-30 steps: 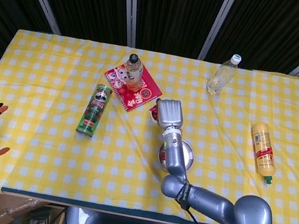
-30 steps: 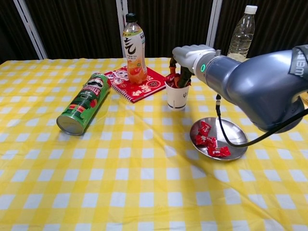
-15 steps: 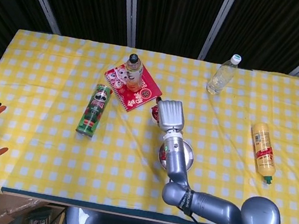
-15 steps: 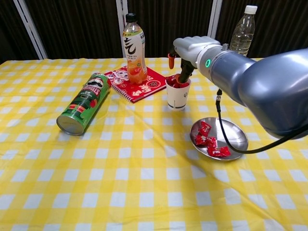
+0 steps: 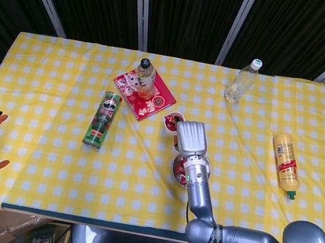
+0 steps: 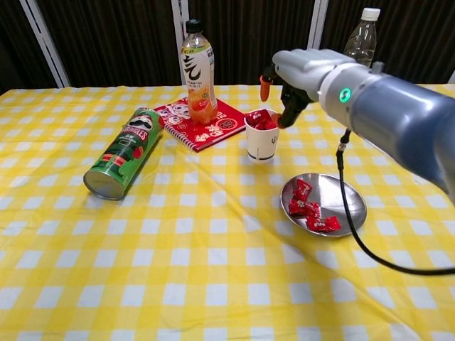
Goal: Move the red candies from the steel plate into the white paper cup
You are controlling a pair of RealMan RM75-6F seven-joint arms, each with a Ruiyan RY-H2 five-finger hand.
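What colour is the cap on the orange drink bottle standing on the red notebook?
Black; the cap shows best in the chest view.

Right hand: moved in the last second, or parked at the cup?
Yes. The right hand has lifted out of the white paper cup and pulled back toward the steel plate; its fingers now hang empty beside the cup's rim.

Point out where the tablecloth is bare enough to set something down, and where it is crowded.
Free: the near strip in front of the Pringles can and steel plate, and the stretch between the plate and mustard bottle. Crowded: the middle, where notebook, drink bottle, white paper cup and right hand cluster.
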